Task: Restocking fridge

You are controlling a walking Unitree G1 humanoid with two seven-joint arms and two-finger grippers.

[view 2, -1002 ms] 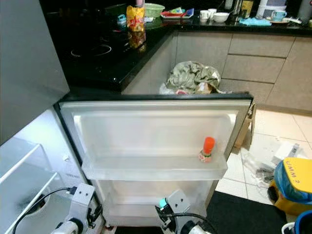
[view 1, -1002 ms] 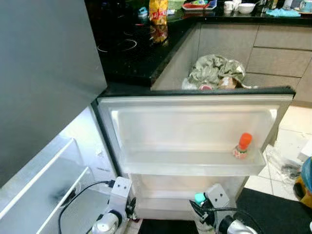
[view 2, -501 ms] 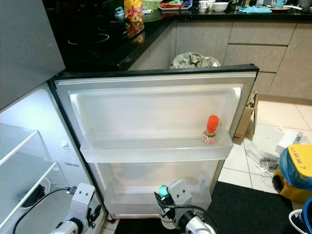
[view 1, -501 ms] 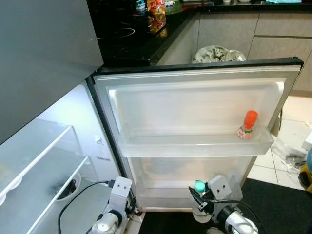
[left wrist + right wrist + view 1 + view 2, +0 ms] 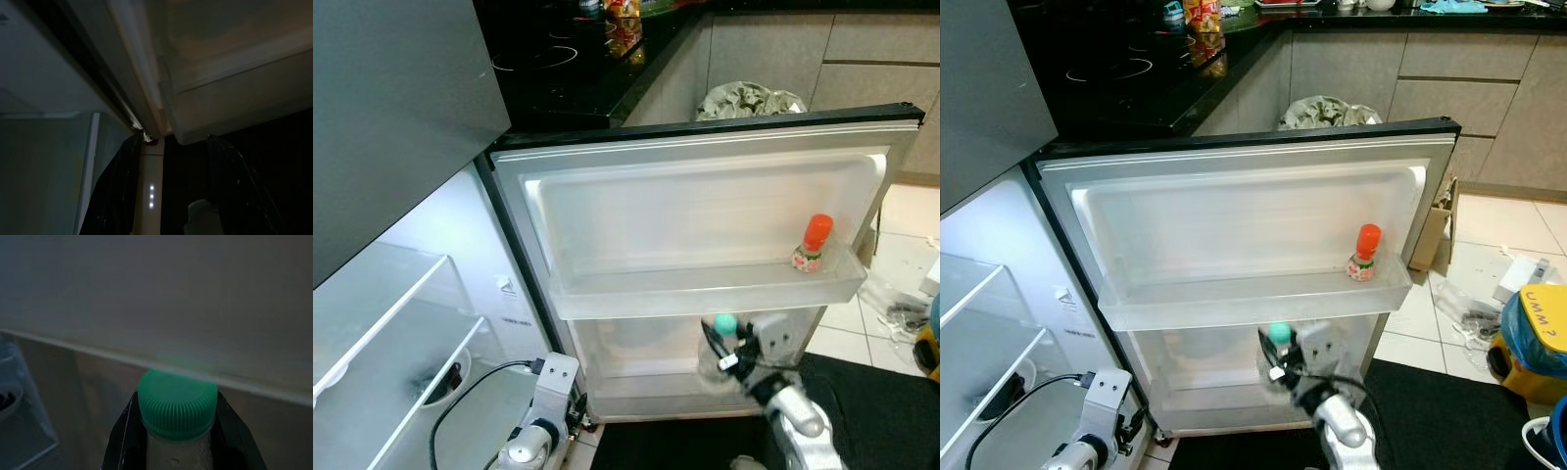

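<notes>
The fridge door [image 5: 705, 201] stands open toward me. A small orange-capped bottle [image 5: 814, 245] stands at the right end of its upper door shelf [image 5: 685, 297]. My right gripper [image 5: 177, 433] is shut on a pale bottle with a green cap [image 5: 724, 324], held upright. The cap sits just under the upper shelf, in front of the lower door shelf [image 5: 1224, 387]. My left arm [image 5: 546, 406] hangs idle at the bottom left, by the door's hinge side. Its left gripper [image 5: 173, 196] is open.
Lit glass shelves of the fridge interior [image 5: 401, 333] lie to the left. A black cooktop counter [image 5: 558, 73] and a bulging rubbish bag [image 5: 749, 98] are behind the door. On the floor to the right are a dark mat [image 5: 1430, 411], a yellow and blue container [image 5: 1540, 333] and scattered litter [image 5: 1474, 318].
My right gripper has lifted the green-capped bottle up and toward the door, from the level of the lower door shelf to just under the upper shelf. The camera has shifted a little.
</notes>
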